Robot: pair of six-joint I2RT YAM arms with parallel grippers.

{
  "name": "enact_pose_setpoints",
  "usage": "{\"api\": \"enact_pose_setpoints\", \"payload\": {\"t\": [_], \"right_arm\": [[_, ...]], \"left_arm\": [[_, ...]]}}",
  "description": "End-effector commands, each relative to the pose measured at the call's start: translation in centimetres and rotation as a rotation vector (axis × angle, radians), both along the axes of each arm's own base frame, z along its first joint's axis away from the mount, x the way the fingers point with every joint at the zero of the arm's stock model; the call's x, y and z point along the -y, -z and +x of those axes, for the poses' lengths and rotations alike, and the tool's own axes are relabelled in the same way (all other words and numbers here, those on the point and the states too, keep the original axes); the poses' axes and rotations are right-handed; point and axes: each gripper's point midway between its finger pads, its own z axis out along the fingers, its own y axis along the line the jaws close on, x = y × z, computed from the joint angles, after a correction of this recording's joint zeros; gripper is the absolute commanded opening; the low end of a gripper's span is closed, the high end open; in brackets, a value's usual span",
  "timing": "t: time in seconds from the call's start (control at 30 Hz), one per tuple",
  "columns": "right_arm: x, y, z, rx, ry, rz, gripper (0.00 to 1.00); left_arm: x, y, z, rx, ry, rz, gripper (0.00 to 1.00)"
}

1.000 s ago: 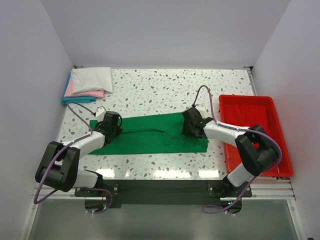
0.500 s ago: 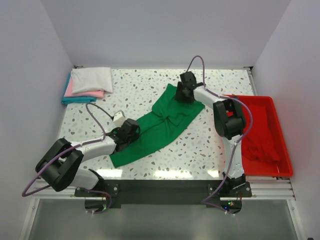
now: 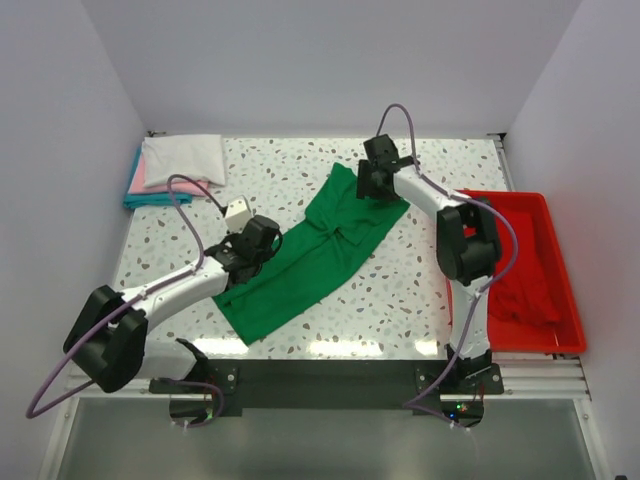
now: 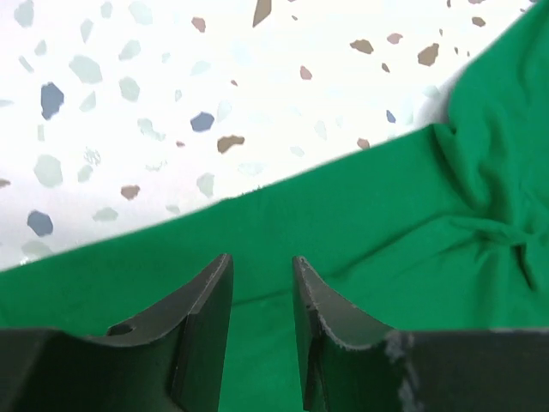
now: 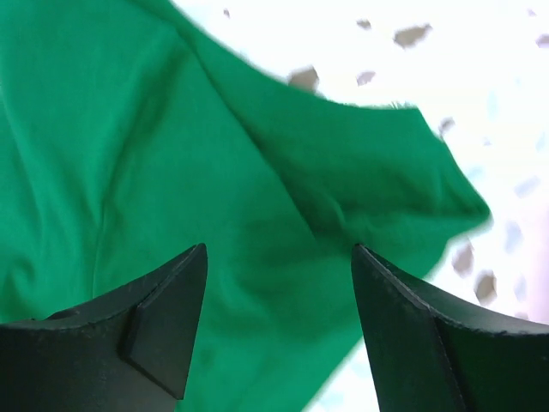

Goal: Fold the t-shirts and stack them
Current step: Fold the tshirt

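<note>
Flatten the green t-shirt (image 3: 310,255) before folding: spread diagonally on the desk (image 3: 290,165), left of the red tray (image 3: 500,200), bunched at mid-length. Use the left gripper (image 4: 262,266), slightly parted and empty over the end farthest from the tray, and the right gripper (image 5: 279,253), spread wide, gripping nothing, over the end nearest it. Draw both ends apart evenly. Later, stack onto the folded t-shirts (image 3: 180,160), far left of the tray. Sleeves and collar hard to make out; likewise the dark red cloth (image 3: 520,290) inside the tray.
</note>
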Motion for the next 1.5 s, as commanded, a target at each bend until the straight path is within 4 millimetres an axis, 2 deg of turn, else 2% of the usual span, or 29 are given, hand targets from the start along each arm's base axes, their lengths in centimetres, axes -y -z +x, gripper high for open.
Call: {"api": "enact_pose_setpoints", "payload": {"t": [0.0,0.07,0.1,0.23,0.43,0.47,0.5,0.53,0.6,0.63,0.7,0.73,0.77,0.8,0.83,0.87,0.9,0.97,1.0,1.1,1.17,1.2,1.3,1.33,1.4,1.43,1.47], "right_arm": [[0.2,-4.6,-2.1,0.071,0.011,0.032,0.72],[-0.2,-5.0,-3.0,0.087,0.015,0.073,0.71],[-0.2,-3.4,-4.2,0.050,0.004,0.077,0.71],[-0.5,-1.1,-5.8,0.007,-0.006,0.083,0.71],[-0.8,2.7,-6.7,-0.087,-0.019,0.078,0.71],[-1.0,2.6,-6.3,-0.085,-0.022,0.075,0.71],[-0.7,3.7,-6.2,-0.105,-0.015,0.056,0.71],[-0.6,3.9,-5.9,-0.106,-0.014,0.046,0.71],[-0.2,3.9,-4.9,-0.115,-0.005,0.026,0.71],[-0.1,5.1,-4.8,-0.138,-0.001,0.010,0.71],[0.1,4.5,-3.1,-0.126,0.009,0.009,0.71],[0.3,4.7,-2.5,-0.126,0.007,-0.001,0.71],[0.4,5.9,-2.2,-0.147,0.005,-0.020,0.71],[-0.2,5.0,-0.4,-0.110,-0.006,-0.015,0.71],[-0.2,5.1,0.4,-0.104,-0.013,-0.032,0.71],[0.3,7.1,0.5,-0.144,-0.033,-0.080,0.72],[-0.1,5.7,2.7,-0.090,-0.034,-0.082,0.72],[-0.3,6.0,3.8,-0.092,-0.077,-0.106,0.72],[-0.7,5.4,5.2,-0.061,-0.083,-0.106,0.73],[-1.1,3.3,6.7,0.001,-0.108,-0.101,0.78],[-1.4,1.8,7.2,0.035,-0.121,-0.087,0.80],[-1.5,0.1,7.3,0.062,-0.119,-0.078,0.81],[-1.4,-2.1,7.0,0.088,-0.109,-0.063,0.82],[-1.5,-4.6,6.9,0.129,-0.096,-0.045,0.82],[-1.2,-5.2,6.0,0.132,-0.081,-0.040,0.83],[-1.1,-7.5,5.5,0.167,-0.069,-0.021,0.83],[-0.9,-7.0,4.6,0.146,-0.063,-0.026,0.83]], "left_arm": [[-1.3,0.9,1.2,-0.066,0.065,0.110,0.34],[-0.9,2.2,1.5,-0.106,0.101,0.113,0.31],[-0.6,2.6,1.3,-0.126,0.122,0.111,0.31],[-0.7,4.5,0.1,-0.177,0.133,0.100,0.27],[-2.2,7.4,-3.6,-0.250,0.102,0.071,0.21],[-2.1,7.3,-4.1,-0.251,0.103,0.048,0.20],[-2.0,7.4,-4.5,-0.253,0.097,0.026,0.18],[-2.1,8.0,-5.3,-0.270,0.098,0.017,0.18],[-1.3,7.7,-5.9,-0.260,0.112,-0.031,0.17],[-1.3,7.8,-6.4,-0.266,0.112,-0.040,0.17],[-0.5,7.4,-6.7,-0.260,0.119,-0.084,0.17],[-0.1,7.4,-6.9,-0.258,0.128,-0.102,0.17],[0.3,7.2,-6.9,-0.255,0.139,-0.123,0.17],[1.1,7.2,-7.3,-0.264,0.160,-0.154,0.17],[1.8,7.0,-7.2,-0.258,0.178,-0.176,0.17],[2.2,6.9,-7.3,-0.259,0.191,-0.190,0.17],[3.2,6.7,-7.5,-0.258,0.217,-0.214,0.18],[4.0,6.6,-7.8,-0.262,0.245,-0.231,0.19],[4.5,6.6,-8.1,-0.270,0.262,-0.237,0.19],[4.5,5.9,-8.3,-0.264,0.283,-0.216,0.23],[4.4,4.4,-7.8,-0.222,0.293,-0.209,0.26],[4.3,4.0,-7.6,-0.205,0.311,-0.191,0.30],[4.6,2.3,-6.9,-0.163,0.353,-0.167,0.34],[4.9,1.6,-6.4,-0.144,0.362,-0.166,0.36],[4.9,1.6,-6.0,-0.146,0.375,-0.135,0.37],[5.1,1.2,-5.6,-0.137,0.383,-0.131,0.37],[5.2,1.8,-5.7,-0.159,0.390,-0.118,0.37]]}}
